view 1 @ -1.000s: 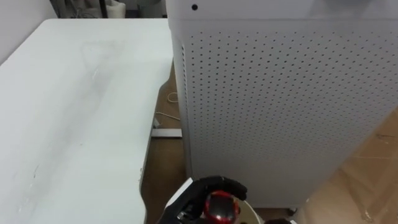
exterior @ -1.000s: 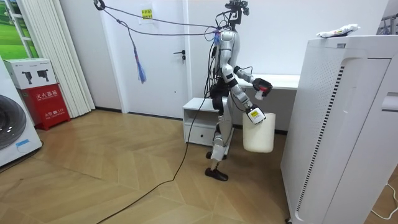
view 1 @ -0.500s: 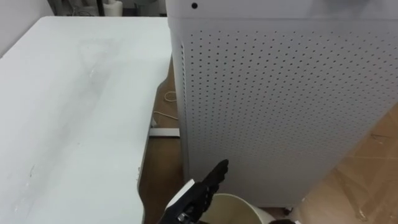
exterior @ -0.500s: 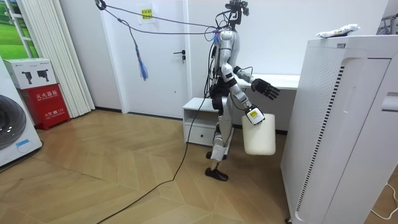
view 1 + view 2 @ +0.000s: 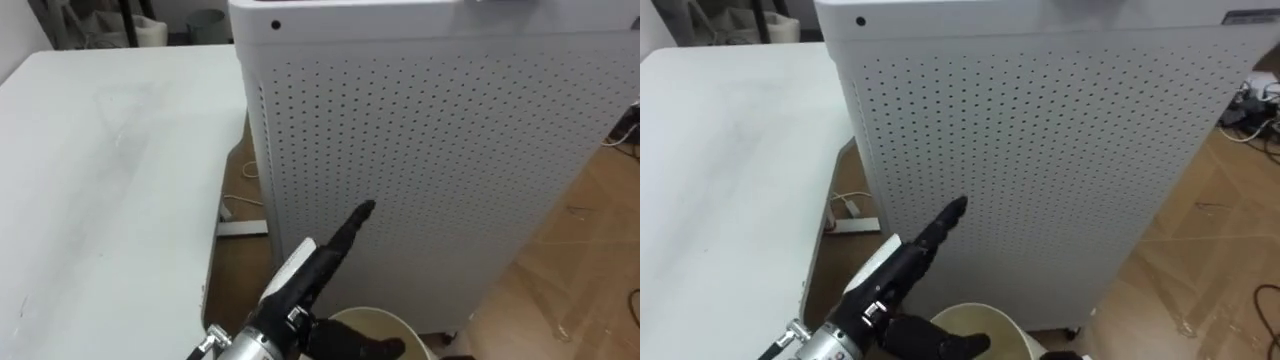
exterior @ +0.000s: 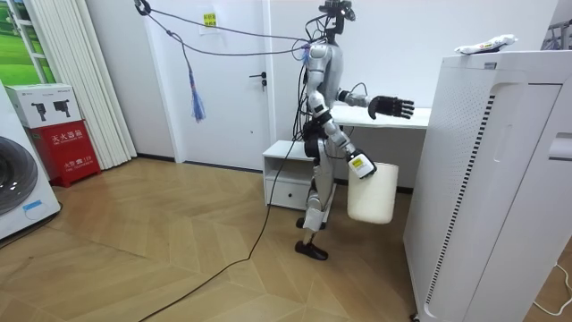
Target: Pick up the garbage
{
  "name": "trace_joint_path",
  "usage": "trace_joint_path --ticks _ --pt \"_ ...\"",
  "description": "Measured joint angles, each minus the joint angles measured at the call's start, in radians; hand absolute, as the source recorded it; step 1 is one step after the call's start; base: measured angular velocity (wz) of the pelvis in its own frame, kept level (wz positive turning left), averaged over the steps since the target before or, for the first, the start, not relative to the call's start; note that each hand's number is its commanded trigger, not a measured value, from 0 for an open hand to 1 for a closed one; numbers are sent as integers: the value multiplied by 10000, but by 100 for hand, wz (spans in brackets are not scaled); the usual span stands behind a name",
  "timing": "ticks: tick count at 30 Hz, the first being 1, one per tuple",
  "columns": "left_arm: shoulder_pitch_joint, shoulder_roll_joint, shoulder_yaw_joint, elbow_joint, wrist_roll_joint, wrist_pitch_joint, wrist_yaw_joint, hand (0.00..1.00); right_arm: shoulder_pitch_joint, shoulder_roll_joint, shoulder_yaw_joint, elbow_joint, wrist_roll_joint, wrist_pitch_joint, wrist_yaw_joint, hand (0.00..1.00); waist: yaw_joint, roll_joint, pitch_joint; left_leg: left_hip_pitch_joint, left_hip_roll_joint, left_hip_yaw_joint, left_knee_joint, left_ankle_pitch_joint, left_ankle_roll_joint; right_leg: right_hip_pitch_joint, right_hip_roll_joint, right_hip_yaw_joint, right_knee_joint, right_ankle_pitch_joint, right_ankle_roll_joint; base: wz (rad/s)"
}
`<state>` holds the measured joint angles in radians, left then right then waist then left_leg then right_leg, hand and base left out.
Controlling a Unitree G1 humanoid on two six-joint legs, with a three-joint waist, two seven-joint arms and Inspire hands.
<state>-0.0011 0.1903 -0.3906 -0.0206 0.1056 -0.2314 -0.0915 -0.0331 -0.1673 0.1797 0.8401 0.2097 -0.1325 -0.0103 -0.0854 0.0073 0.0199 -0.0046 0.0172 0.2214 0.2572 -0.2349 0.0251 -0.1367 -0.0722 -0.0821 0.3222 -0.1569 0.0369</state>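
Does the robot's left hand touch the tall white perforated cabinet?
Apart. The room view shows a plain gap between the outstretched left hand and the edge of the white cabinet; in the eye views they merely overlap.

I see garbage (image 6: pixel 485 43): pale crumpled wrapper with a bit of yellow, lying flat on top of the white unit (image 6: pixel 500 179), at the top's edge towards the room view's left. Bucket (image 6: pixel 373 192): cream-white, plain, upright with its mouth open upward, hanging clear of the floor, just beside the unit's perforated side and well below its top. I can't tell what's inside it.
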Motion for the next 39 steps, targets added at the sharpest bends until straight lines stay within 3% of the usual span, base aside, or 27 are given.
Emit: trace_joint_path --ticks 4,7,8,10,11,12,14,15,20,25,29,32,33,34,35,36,37,38,39 --pt "-147 -48 140 -308 547 -2 688 0 184 11 19 115 125 -100 -148 100 -1 47 -34 339 -33 634 -11 -41 44 -217 3 259 368 20 -29 -56" --pt "-338 -138 402 -461 964 -105 1320 0 170 -11 4 120 187 -96 -222 100 64 85 -62 356 30 1219 -1 -278 103 -615 54 209 600 226 -111 -70" --pt "-376 -150 491 -584 1153 -109 1601 0 171 11 25 121 187 -96 -225 100 86 87 -63 393 64 1481 -20 -277 115 -633 79 106 449 452 -151 -74" --pt "-385 -204 667 -747 1558 -223 1985 0 185 65 45 123 188 -91 -220 100 158 114 -75 500 297 2098 -227 -256 163 -553 69 -642 136 885 -319 -85" --pt "-392 -235 788 -803 1668 -349 2183 0 211 106 47 123 219 -92 -201 100 357 161 -68 621 471 2618 -279 -278 194 -562 -87 -1356 640 740 -477 -88" --pt "-389 -260 792 -878 1658 -415 2345 0 287 60 46 122 250 -101 -197 100 468 164 -72 799 477 2917 -403 -254 167 -371 -312 -1885 1391 199 -425 -81" --pt "-396 -250 802 -1025 1638 -562 2465 0 367 -28 45 128 262 -128 -217 100 562 116 -74 874 426 3204 -408 -267 144 48 -736 -2126 1819 -435 -139 -56" --pt "-475 -184 810 -1120 1688 -627 2552 0 380 -30 79 139 281 -174 -210 100 582 31 -33 816 378 3173 -276 -276 106 198 -761 -2059 1421 -541 -44 -28" --pt "-518 -99 835 -1124 2242 -898 3115 0 430 34 392 439 200 -213 -80 100 387 -42 -14 597 415 2314 -24 -220 22 471 -435 -1967 508 -464 -249 -6" --pt "-512 -99 993 -1469 2823 -1043 3876 0 555 -20 336 502 207 -215 116 100 366 -149 -51 627 477 2279 29 -226 -8 476 -329 -1953 387 -473 -288 -2" --pt "-506 -100 1450 -1677 3466 -1165 4468 0 721 -3 391 511 130 -233 281 100 857 -191 -82 528 859 2217 1200 -367 -213 683 -67 -1924 283 -431 -483 -41" --pt "-505 -121 1900 -1749 3484 -1174 4806 0 849 -1 441 530 25 -236 438 100 1072 -100 -87 77 1102 1469 2975 -339 -228 960 95 -1348 231 -479 -654 -49" --pt "-492 -228 2039 -1747 3575 -1176 4921 0 855 -19 437 613 26 -236 501 100 1141 -163 -36 -420 1049 833 3715 -328 -290 1094 120 -1053 279 -533 -692 -39" --pt "-487 -256 2046 -1751 3653 -1188 4985 0 853 -26 418 705 30 -235 520 100 1179 -121 -85 -571 890 444 3567 -412 -251 1113 118 -910 268 -565 -684 -20" --pt "-560 -260 2046 -1767 3686 -1305 5032 0 827 -7 378 857 39 -232 534 100 1227 -108 -92 -960 547 -151 2930 -489 -249 1107 93 -570 269 -628 -639 -21" --pt "-566 -264 2081 -1786 3696 -1482 5142 0 814 -75 324 1050 116 -232 536 100 1327 -112 -93 -1380 270 -454 1969 -279 -403 1049 14 -325 303 -693 -618 -28" --pt "-569 -266 2142 -1810 3703 -1567 5204 0 806 -126 315 1159 174 -234 526 100 1458 -99 -100 -1571 211 -620 1457 -40 -447 984 6 -140 376 -736 -593 -54" --pt "-567 -284 2372 -1902 3761 -1704 5333 0 796 -211 322 1386 179 -220 505 100 1636 -84 -105 -1898 67 -935 689 752 -447 871 -5 62 552 -842 -529 -63" --pt "-550 -392 2613 -1976 3973 -1840 5615 0 899 -215 334 1415 138 -190 512 100 1782 -55 -120 -2002 33 -1271 524 1290 -420 780 -54 33 822 -1007 -413 -58"
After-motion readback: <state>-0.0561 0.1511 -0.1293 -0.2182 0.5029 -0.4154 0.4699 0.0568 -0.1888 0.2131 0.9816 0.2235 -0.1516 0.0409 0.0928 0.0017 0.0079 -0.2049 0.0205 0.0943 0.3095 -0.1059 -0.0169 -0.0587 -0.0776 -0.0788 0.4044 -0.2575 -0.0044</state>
